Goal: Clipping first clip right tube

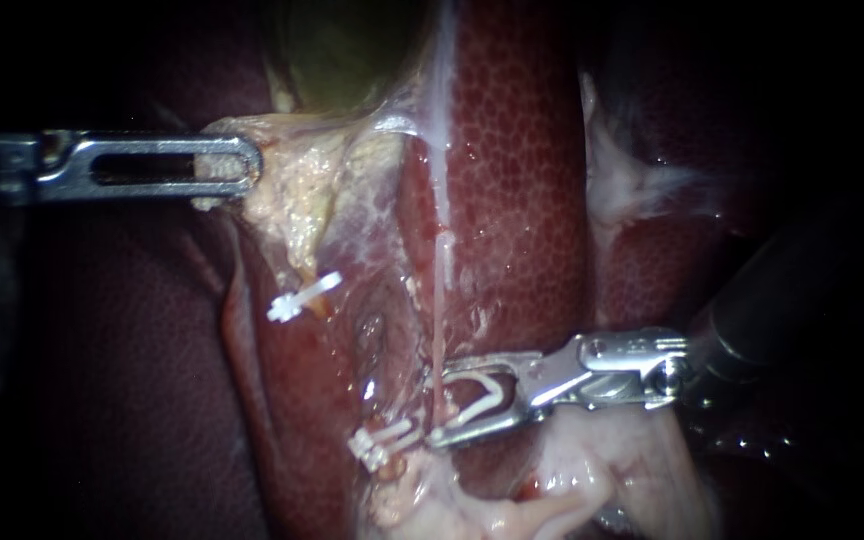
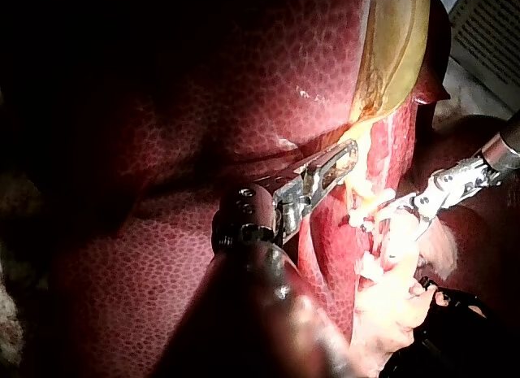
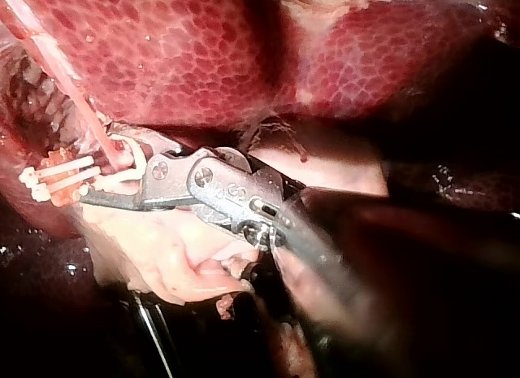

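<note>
left instrument: claw clamped on pale tissue; right instrument: claw wide, holding open white clip astride tube; second clip just beside

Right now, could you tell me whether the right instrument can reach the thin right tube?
Probably yes: the right instrument holds a clip in its jaws, and the clip's legs seem to straddle the right tube, with nothing visibly between them.
</note>
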Motion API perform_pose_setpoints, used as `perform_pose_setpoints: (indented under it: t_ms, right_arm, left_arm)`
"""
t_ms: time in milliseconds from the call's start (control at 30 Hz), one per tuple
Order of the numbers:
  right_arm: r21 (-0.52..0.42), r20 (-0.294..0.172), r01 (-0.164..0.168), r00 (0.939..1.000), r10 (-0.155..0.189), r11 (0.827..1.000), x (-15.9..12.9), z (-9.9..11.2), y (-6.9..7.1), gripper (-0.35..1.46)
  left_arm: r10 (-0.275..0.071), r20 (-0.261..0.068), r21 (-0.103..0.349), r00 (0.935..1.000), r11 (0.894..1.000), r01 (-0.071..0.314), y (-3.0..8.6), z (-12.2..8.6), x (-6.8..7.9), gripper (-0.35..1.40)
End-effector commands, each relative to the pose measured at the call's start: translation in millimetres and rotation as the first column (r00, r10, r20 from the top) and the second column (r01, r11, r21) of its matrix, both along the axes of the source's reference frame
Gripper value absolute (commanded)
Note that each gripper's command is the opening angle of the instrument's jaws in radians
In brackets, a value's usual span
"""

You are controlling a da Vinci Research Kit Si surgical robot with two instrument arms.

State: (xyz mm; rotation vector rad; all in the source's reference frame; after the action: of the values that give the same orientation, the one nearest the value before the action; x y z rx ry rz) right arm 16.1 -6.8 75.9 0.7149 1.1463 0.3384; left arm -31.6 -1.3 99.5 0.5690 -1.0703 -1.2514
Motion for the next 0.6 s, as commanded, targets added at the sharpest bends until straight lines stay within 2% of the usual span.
perform_pose_setpoints:
  t_ms: [33,400,600]
  right_arm:
    - [0.006,0.0,0.001,1.0,-0.001,1.0,0.1,0.1,-0.1,0.56]
    - [0.033,-0.002,0.006,1.0,-0.006,0.999,0.8,-0.3,-0.5,0.56]
    - [0.093,-0.042,-0.006,0.9991,0.01,0.996,1.2,-0.7,-0.7,0.56]
  left_arm:
    - [0.0,0.0,0.0,1.0,1.0,0.0,0.0,0.0,0.0,-0.35]
    - [0.0,0.0,0.0,1.0,1.0,0.0,0.0,0.0,0.0,-0.35]
    - [-0.001,0.0,0.0,1.0,1.0,0.001,0.0,0.0,0.0,-0.35]
